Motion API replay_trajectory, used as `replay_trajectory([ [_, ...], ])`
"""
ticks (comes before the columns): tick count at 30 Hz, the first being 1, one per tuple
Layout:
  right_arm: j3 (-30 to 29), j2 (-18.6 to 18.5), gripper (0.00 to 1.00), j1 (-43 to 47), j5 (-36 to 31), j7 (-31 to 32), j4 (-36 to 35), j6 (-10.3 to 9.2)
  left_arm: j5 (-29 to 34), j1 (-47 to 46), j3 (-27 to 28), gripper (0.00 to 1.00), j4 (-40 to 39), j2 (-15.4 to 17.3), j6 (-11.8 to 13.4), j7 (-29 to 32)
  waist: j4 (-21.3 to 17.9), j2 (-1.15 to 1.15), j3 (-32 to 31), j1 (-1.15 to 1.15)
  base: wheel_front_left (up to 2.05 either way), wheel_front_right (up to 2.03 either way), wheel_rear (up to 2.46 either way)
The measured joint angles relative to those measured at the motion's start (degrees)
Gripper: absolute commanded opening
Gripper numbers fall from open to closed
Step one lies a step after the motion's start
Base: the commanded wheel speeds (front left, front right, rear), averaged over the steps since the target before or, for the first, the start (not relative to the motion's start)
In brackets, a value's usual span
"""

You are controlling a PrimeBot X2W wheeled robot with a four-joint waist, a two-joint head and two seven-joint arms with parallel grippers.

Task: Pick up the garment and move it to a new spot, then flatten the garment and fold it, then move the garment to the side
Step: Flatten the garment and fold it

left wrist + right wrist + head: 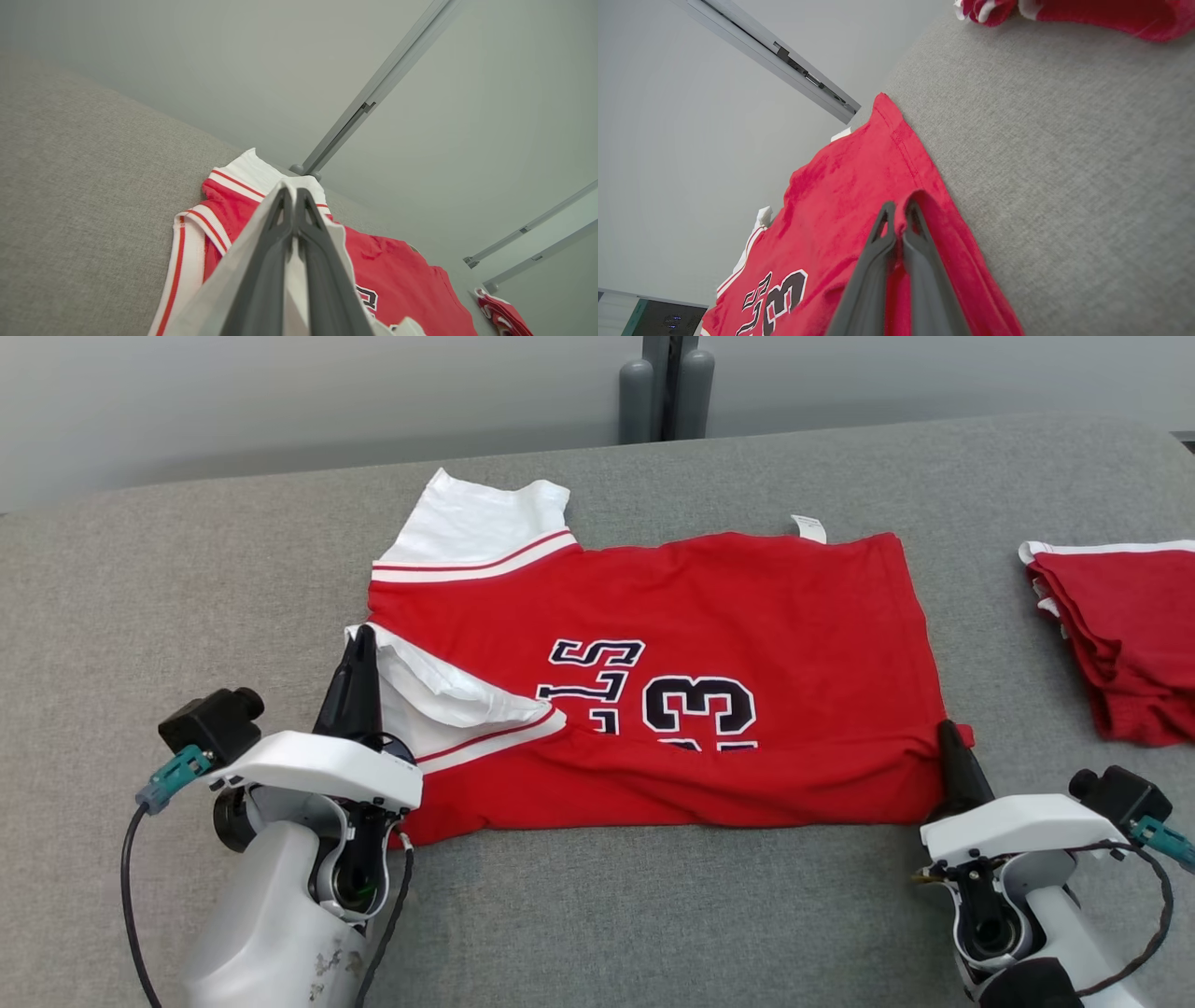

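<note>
Left gripper (360, 649) clamped on white sleeve (429, 695) of red jersey (747, 607), near left; right gripper (948, 735) apparently pinching near-right hem corner (924, 200).

Looks like a bare test lab: grey padded table (653, 915), pale wall (280, 401), metal posts (695, 397).

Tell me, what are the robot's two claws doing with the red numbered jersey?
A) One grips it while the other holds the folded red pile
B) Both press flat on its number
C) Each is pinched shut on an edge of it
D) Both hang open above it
C: the left gripper is shut on white sleeve fabric at one end of the jersey, and the right gripper is shut on its red corner at the other end.
</note>
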Motion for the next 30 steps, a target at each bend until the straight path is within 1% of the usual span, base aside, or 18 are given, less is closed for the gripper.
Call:
replay_trajectory([
  [4, 0.7, 0.0, 0.01, -1.9, 0.5, -0.5, 1.7, 0.0, 0.1, -2.2, -0.6, 0.0, 4.1, 0.0, -0.1, 0.0, -0.5, 0.0, 0.4, 0.0, 0.0, 0.0, 0.0],
  [6, 1.2, 0.0, 0.38, -2.8, 0.6, -0.6, 2.6, 0.0, 0.4, -3.1, -1.2, 0.0, 5.8, -0.1, -0.1, 0.0, -0.8, 0.0, 0.5, 0.0, 0.0, 0.0, 0.0],
  [7, 1.4, 0.0, 0.73, -3.2, 0.6, -0.8, 3.0, 0.0, 0.4, -3.5, -1.4, 0.0, 6.6, -0.1, -0.1, 0.0, -0.9, 0.0, 0.6, 0.0, 0.0, 0.0, 0.0],
  [8, 1.7, 0.0, 0.73, -3.6, 0.7, -1.0, 3.3, 0.0, 0.2, -3.9, -1.6, 0.0, 7.4, -0.1, -0.1, 0.0, -0.9, 0.0, 0.6, 0.0, 0.0, 0.0, 0.0],
  [9, 1.9, 0.0, 1.0, -4.0, 0.9, -1.0, 3.4, 0.0, 0.1, -4.2, -1.9, 0.01, 8.2, -0.1, 0.0, 0.0, -1.0, 0.0, 0.6, 0.0, 0.0, 0.0, 0.0],
  [10, 2.0, 0.0, 1.0, -4.4, 1.0, -1.1, 3.6, 0.0, 0.1, -4.4, -2.2, 0.19, 8.8, -0.1, 0.1, 0.0, -1.0, 0.0, 0.6, 0.0, 0.0, 0.0, 0.0],
  [11, 2.1, 0.0, 1.0, -4.7, 1.0, -1.2, 3.7, 0.0, 0.1, -4.6, -2.6, 0.39, 9.2, -0.1, 0.1, 0.0, -0.9, 0.0, 0.5, 0.0, 0.0, 0.0, 0.0],
  [12, 2.0, 0.0, 1.0, -4.9, 0.7, -1.4, 3.7, 0.0, 0.1, -4.7, -2.9, 0.78, 9.4, -0.1, 0.0, 0.0, -0.9, 0.0, 0.4, 0.0, 0.0, 0.0, 0.0],
  [13, 1.8, 0.0, 1.0, -5.0, 0.4, -1.6, 3.8, 0.0, 0.1, -4.7, -3.2, 1.0, 9.6, -0.1, -0.2, 0.0, -0.8, 0.0, 0.3, 0.0, 0.0, 0.0, 0.0],
  [17, 0.7, -0.1, 1.0, -5.3, -1.5, -1.7, 3.8, 0.0, -0.4, -4.6, -3.9, 1.0, 9.4, -0.1, -0.7, 0.0, -0.4, 0.0, -0.3, 0.0, 0.0, 0.0, 0.0],
  [20, -1.5, -0.5, 1.0, -5.2, -4.0, -1.8, 1.8, 0.0, -0.5, -3.5, -3.5, 1.0, 7.7, -0.1, -1.2, 0.0, -0.1, 0.0, -1.0, 0.0, 0.0, 0.0, 0.0],
  [23, -4.2, -1.1, 1.0, -3.7, -8.5, -1.9, -1.2, 0.0, -0.5, -0.4, -2.5, 1.0, 6.0, -0.1, -1.4, 0.0, 0.4, 0.0, -1.8, 0.0, 0.0, 0.0, 0.0],
  [27, -7.5, -1.3, 1.0, -0.2, -16.2, -1.9, -5.9, 0.0, -0.2, 4.0, -1.4, 1.0, 3.8, 0.1, -1.8, -0.1, 0.9, 0.0, -3.0, 0.0, 0.0, 0.0, 0.0],
  [30, -9.2, -1.1, 1.0, 3.0, -21.1, -1.9, -9.6, 0.0, 0.1, 7.5, -1.5, 1.0, 3.0, 1.1, -1.8, -0.1, 1.3, 0.0, -4.1, 0.0, 0.0, 0.0, 0.0],
])
